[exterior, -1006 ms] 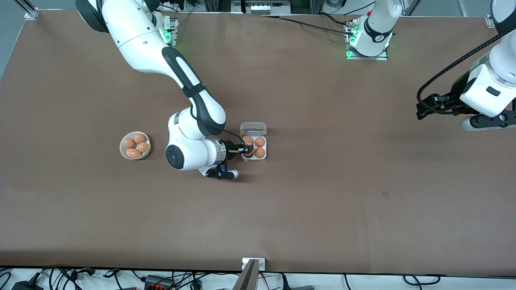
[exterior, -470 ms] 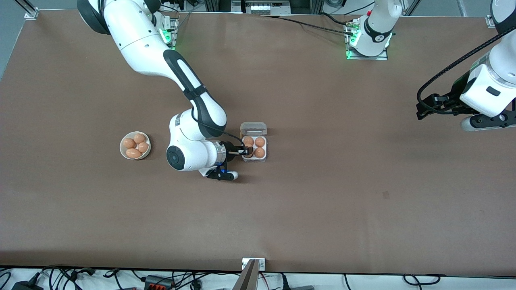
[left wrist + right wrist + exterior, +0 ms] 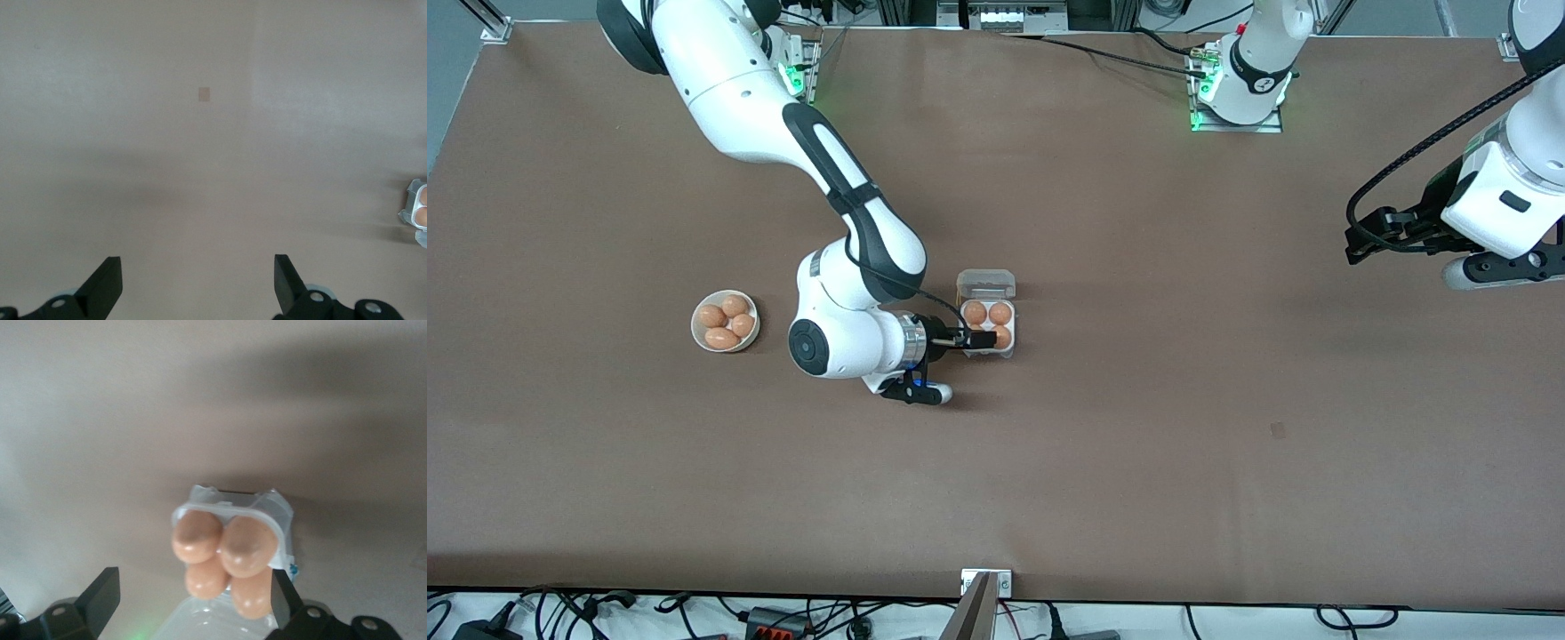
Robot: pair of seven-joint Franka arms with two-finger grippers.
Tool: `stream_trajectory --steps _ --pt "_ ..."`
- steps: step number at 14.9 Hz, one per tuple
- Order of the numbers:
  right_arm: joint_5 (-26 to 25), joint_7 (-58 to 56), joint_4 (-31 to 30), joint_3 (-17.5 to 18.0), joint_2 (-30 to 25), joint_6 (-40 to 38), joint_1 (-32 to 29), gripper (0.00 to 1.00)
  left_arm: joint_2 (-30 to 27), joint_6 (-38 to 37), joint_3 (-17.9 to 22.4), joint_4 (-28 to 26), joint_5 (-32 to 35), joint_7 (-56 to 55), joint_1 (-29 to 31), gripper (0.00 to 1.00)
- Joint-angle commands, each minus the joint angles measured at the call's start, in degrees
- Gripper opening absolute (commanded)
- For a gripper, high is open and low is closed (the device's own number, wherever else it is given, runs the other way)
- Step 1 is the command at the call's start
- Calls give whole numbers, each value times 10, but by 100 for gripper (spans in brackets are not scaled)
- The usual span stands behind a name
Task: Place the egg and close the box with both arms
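The clear box (image 3: pixel 1009 353) sits mid-table with its lid (image 3: pixel 985 284) open and lying flat, farther from the front camera. In the right wrist view the box (image 3: pixel 283 513) holds four tan eggs, one in each cell; the egg (image 3: pixel 207 579) in a cell beside the lid (image 3: pixel 200 623) lies between my fingers. My right gripper (image 3: pixel 978 340) (image 3: pixel 193 587) is open and empty, just above the box cell nearest the right arm's end. My left gripper (image 3: pixel 1358 246) (image 3: pixel 197 270) is open and empty. It waits high over the left arm's end of the table.
A round white bowl (image 3: pixel 697 311) with several more eggs stands toward the right arm's end, beside the right arm's wrist. A small dark patch (image 3: pixel 1278 430) marks the brown table surface. The box edge (image 3: pixel 417 207) shows in the left wrist view.
My right gripper has shifted slightly over the box, toward the front camera, and its wrist has turned a little. The left arm has not moved.
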Motion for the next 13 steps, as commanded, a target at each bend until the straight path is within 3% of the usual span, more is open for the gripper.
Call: stream_trajectory --steps 1,7,11,13 --pt "-36 15 8 -22 -29 -27 -2 100 0 -1 -1 7 -9 11 5 100" --pt "-176 3 7 -122 -128 -134 -2 100 0 -1 -1 7 -10 12 6 100" --pt "-205 -12 7 -173 -180 -206 -7 100 1 5 -1 6 -9 12 6 100" --pt "-242 -17 7 -198 -187 -230 -2 100 4 5 -1 6 -9 12 10 100"
